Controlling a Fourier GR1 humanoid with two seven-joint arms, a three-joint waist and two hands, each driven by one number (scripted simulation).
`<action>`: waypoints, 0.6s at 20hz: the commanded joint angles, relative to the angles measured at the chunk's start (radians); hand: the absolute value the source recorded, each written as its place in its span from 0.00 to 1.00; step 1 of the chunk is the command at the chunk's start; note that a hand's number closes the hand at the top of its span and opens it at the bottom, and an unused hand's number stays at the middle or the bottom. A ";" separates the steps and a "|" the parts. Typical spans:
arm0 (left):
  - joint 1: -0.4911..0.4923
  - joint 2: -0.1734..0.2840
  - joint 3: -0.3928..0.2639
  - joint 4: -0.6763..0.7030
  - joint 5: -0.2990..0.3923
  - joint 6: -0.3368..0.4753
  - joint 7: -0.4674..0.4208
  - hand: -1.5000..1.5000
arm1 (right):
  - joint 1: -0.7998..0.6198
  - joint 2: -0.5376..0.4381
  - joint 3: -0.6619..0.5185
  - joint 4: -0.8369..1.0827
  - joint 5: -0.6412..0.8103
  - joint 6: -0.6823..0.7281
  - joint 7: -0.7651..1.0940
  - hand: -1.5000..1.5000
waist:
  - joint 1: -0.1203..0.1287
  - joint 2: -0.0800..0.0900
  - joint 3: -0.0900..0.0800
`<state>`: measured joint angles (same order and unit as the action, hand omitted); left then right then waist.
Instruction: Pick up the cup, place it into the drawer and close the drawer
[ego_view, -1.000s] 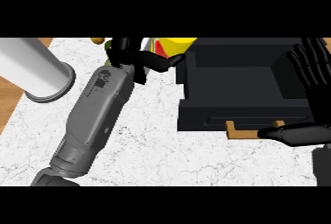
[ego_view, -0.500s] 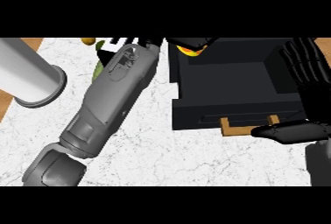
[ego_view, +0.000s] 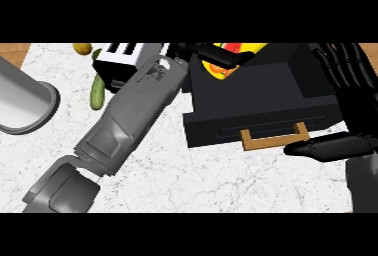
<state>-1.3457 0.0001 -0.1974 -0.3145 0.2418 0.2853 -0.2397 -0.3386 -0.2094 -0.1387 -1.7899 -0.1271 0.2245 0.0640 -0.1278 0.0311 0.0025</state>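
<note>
Two robot hands show over the white marbled worktop (ego_view: 221, 185). The left robot hand (ego_view: 214, 54) reaches up and to the right at the end of its long grey forearm, its black fingers curled round the yellow and red cup (ego_view: 235, 60), which sits partly hidden under them. Hand and cup are above the open black drawer (ego_view: 255, 95), over its far left corner; whether the cup touches the drawer's floor cannot be told. Half a second ago the cup was nearer the drawer's left rim and showed less; now it has come further right and over the cavity, and the forearm has swung with it.

The right robot hand (ego_view: 347, 85) stands at the drawer's right wall, fingers straight and pointing up, thumb (ego_view: 325, 147) stretched left just beside the wooden handle (ego_view: 275, 139) on the drawer's front. It has hardly shifted since before.

Left of the left forearm lie a green cucumber (ego_view: 97, 92) and, further left, a grey cylinder (ego_view: 22, 102). A black and white box (ego_view: 122, 59) sits just beside the left wrist, with a yellowish item (ego_view: 82, 48) beyond it.
</note>
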 joint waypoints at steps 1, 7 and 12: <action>0.003 0.000 -0.082 0.041 0.028 -0.045 0.039 1.00 | -0.024 -0.005 0.008 0.019 -0.010 0.021 -0.006 0.00 | -0.029 0.005 0.000; 0.061 0.000 -0.126 0.027 0.074 -0.036 -0.009 0.00 | -0.052 0.015 0.039 0.012 -0.018 0.024 0.007 0.00 | -0.075 0.019 -0.001; 0.081 0.000 -0.085 -0.035 0.194 -0.035 -0.065 0.00 | -0.100 0.038 0.104 0.030 -0.129 0.124 0.044 0.00 | -0.088 0.021 -0.002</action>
<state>-1.2796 0.0001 -0.2976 -0.3192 0.3644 0.2536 -0.2742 -0.4140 -0.1888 -0.0741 -1.7658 -0.1948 0.2957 0.0842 -0.2029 0.0504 0.0013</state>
